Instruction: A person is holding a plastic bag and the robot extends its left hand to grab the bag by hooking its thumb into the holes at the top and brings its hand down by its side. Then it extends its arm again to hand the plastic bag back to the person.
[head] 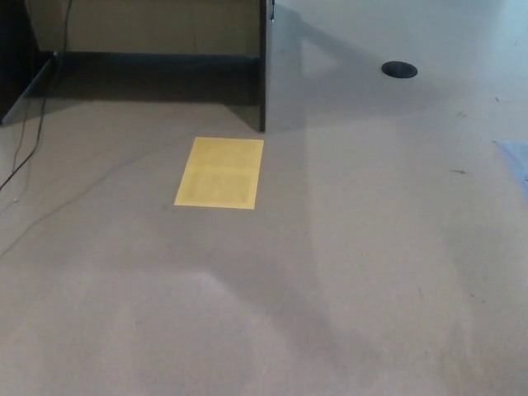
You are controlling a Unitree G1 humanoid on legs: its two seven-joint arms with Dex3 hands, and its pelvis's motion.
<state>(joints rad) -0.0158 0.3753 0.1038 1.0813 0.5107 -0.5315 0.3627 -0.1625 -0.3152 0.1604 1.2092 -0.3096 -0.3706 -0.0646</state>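
Note:
Neither of my hands shows in the head view. The plastic bag and the person are also out of sight. Only the beige floor (330, 272) lies before me, with a yellow rectangle (219, 172) on it left of centre.
A dark partition edge (264, 66) stands upright at the top centre, with a dark baseboard (148, 59) along the wall to its left. A thin cable (25, 157) trails at the far left. A black round floor port (399, 69) sits top right. A pale blue patch (516, 157) touches the right edge.

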